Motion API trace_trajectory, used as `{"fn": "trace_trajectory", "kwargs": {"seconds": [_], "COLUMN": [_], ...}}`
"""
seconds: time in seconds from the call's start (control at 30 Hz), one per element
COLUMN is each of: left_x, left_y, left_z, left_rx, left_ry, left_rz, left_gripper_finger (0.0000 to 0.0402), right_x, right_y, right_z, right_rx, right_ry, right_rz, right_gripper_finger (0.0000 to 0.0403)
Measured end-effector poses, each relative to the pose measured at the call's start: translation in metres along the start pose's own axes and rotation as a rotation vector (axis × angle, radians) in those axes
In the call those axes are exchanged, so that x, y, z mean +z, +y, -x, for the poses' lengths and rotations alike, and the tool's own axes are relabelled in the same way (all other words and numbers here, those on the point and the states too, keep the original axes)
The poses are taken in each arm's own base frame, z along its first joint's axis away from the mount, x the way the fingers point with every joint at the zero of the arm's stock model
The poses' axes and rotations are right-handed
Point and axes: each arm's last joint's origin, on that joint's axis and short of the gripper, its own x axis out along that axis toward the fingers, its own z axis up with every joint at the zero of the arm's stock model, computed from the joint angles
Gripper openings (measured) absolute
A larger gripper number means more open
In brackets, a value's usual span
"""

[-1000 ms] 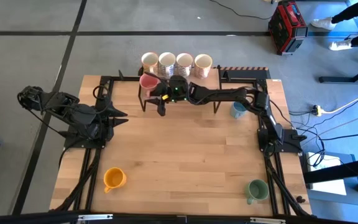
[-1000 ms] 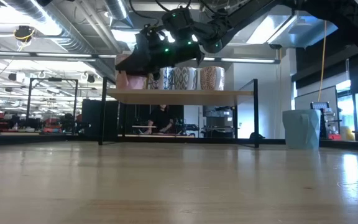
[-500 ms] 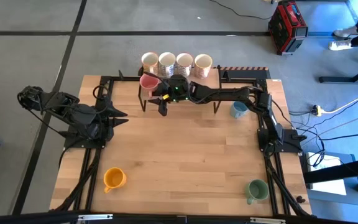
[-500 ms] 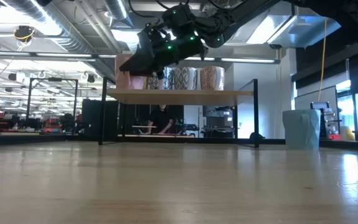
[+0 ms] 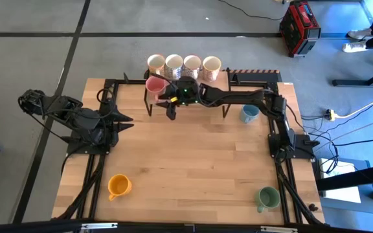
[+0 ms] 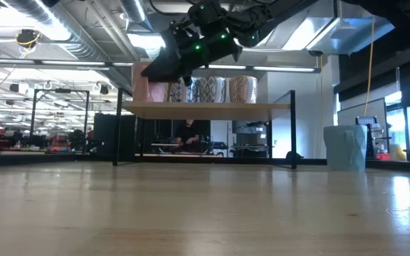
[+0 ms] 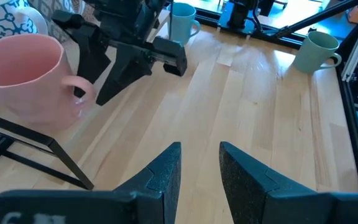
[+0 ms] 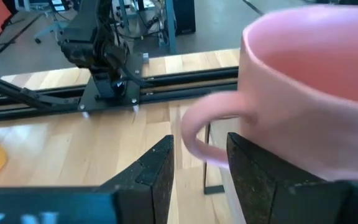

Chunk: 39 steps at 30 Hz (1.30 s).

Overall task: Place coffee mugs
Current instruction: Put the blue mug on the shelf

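Note:
The pink mug [image 5: 154, 85] stands upright on its base at the left end of a raised shelf [image 6: 262, 107], handle [image 8: 197, 134] toward the table's near side. Several patterned white mugs [image 5: 183, 63] stand in a row behind it. My right gripper [image 5: 168, 105] is open just near of the pink mug, its fingertips [image 8: 157, 162] on either side of the handle. The light blue mug [image 5: 248, 114], orange mug [image 5: 118, 186] and green mug [image 5: 267, 197] stand on the table. My left gripper [image 5: 127, 119] waits at the table's left side, open and holding nothing. My right gripper [image 8: 201, 155] is open around the pink mug's handle, coming level from the table's right side. I cannot tell whether either finger touches the handle. The mug stands upright on the shelf on its own.
The black frame legs [image 7: 48, 149] carry the shelf at the table's far side. A bare stretch of wood [image 5: 193, 162] lies in the middle of the table. A red case [image 5: 299, 27] and a person's feet [image 5: 358, 32] are on the floor beyond.
My right gripper has risen a little and drawn slightly toward the table's right, still beside the pink mug's handle. The pink mug has stayed where it was on the shelf.

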Motion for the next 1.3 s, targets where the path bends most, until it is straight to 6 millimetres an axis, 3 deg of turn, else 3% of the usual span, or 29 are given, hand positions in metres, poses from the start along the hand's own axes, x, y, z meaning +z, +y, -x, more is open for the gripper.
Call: {"fn": "trace_trajectory", "kwargs": {"seconds": [0.23,0.47,0.93,1.3], "left_x": [0.0,0.0,0.0,0.0], "left_y": [0.0,0.0,0.0,0.0], "left_z": [0.0,0.0,0.0,0.0], "left_rx": [0.0,-0.002,-0.007,-0.007], "left_ry": [0.0,0.001,0.004,0.004], "left_rz": [-0.007,-0.01,-0.017,-0.025], "left_gripper_finger": [0.0103,0.0103,0.0103,0.0103], "right_x": [0.015,0.036,0.059,0.055], "right_y": [0.004,0.014,0.092,0.125], "right_z": [0.019,0.058,0.153,0.22], "right_rx": [-0.014,-0.037,-0.145,-0.348], "right_ry": [0.028,0.121,0.386,0.513], "right_rz": [-0.001,-0.024,-0.083,-0.152], "right_gripper_finger": [0.0138,0.0138,0.0138,0.0138]}}
